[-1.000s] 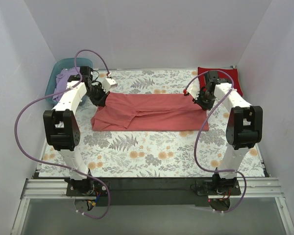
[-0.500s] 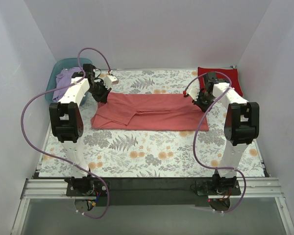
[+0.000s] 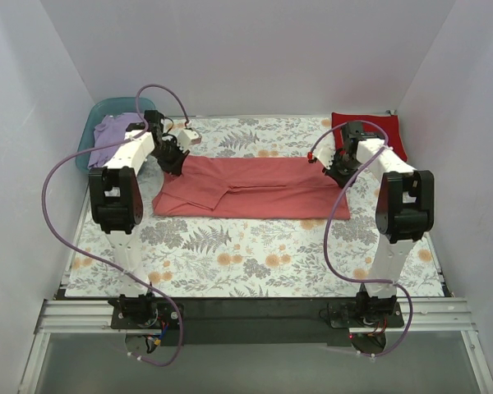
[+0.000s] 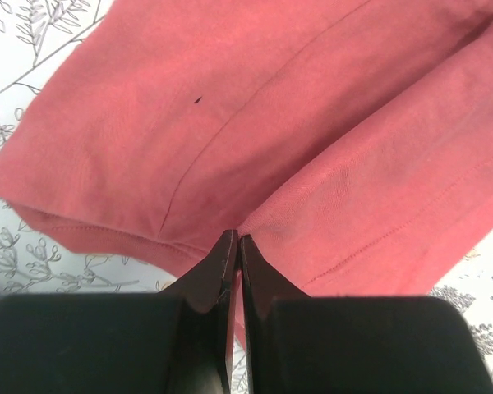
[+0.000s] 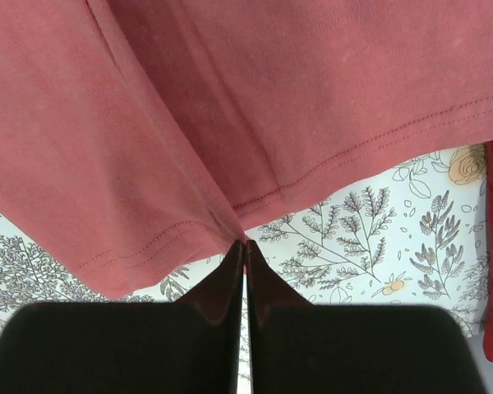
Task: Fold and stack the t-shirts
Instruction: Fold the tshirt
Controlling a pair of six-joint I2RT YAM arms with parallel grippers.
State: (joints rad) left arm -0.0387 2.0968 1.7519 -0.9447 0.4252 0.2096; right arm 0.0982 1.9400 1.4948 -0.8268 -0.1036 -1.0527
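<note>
Lying on the near side of both pincers, the fern-and-flower printed cloth [image 3: 246, 254] covers the table. Between the two pincers stretches the salmon-pink t-shirt [image 3: 255, 187], folded into a long band whose body falls to their near side. The left gripper [image 4: 234, 240] has its jaws pressed together on a fold at the band's far left corner, and a sliver of pink cloth shows between the fingers. The right gripper [image 5: 245, 244] has its jaws likewise pinched tight on the hemmed edge at the middle of the band's right end, where two stitched layers run into its tips. Just beyond the right gripper, a little to its right, lies the deep red t-shirt [image 3: 392, 131], folded and apart from the pink one. Beyond the left gripper, off to its left, sits the teal tub [image 3: 107, 108], with the lavender t-shirt [image 3: 111, 135] bunched inside it.
</note>
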